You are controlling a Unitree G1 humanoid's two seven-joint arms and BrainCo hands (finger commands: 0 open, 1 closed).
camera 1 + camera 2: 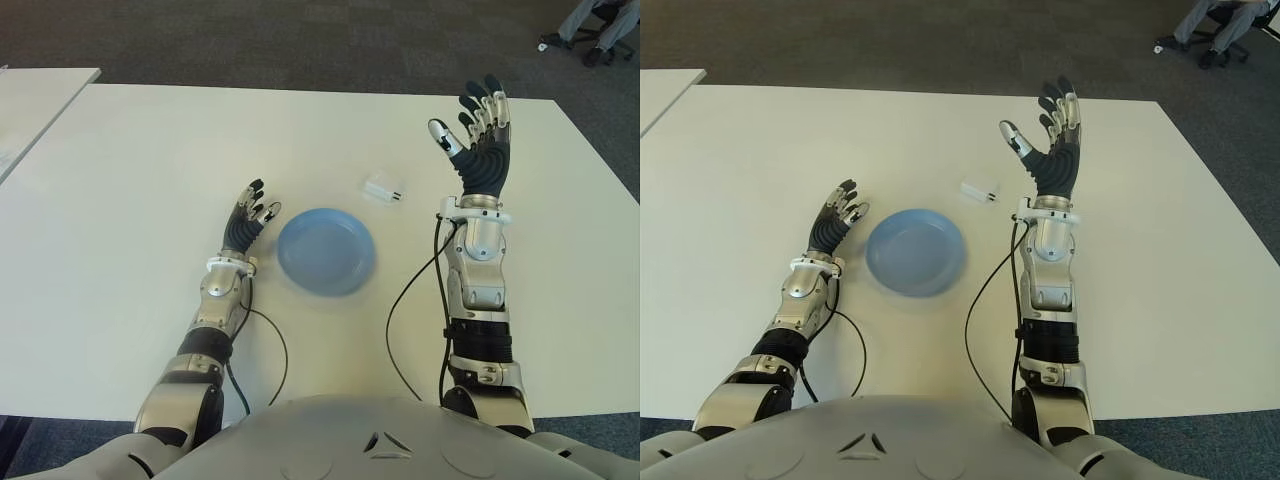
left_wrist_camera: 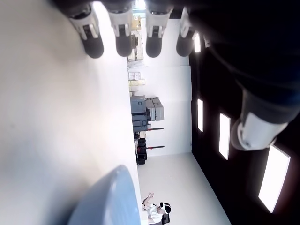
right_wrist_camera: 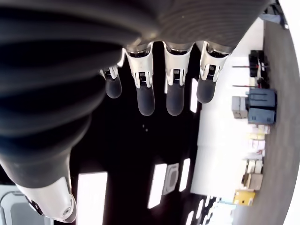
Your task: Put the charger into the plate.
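A small white charger [image 1: 382,190] lies on the white table [image 1: 120,200], just beyond the right rim of a round blue plate [image 1: 326,250]. Nothing is in the plate. My right hand [image 1: 477,135] is raised above the table to the right of the charger, palm facing left, its fingers [image 3: 146,96] spread and holding nothing. My left hand [image 1: 250,215] shows low beside the plate's left edge, fingers [image 2: 123,40] straight and holding nothing. The plate's rim [image 2: 105,199] shows in the left wrist view.
A second white table [image 1: 40,95] stands at the far left. A person's legs and a chair [image 1: 595,30] show at the far right corner on dark carpet. Black cables [image 1: 405,310] run from both forearms across the table's near side.
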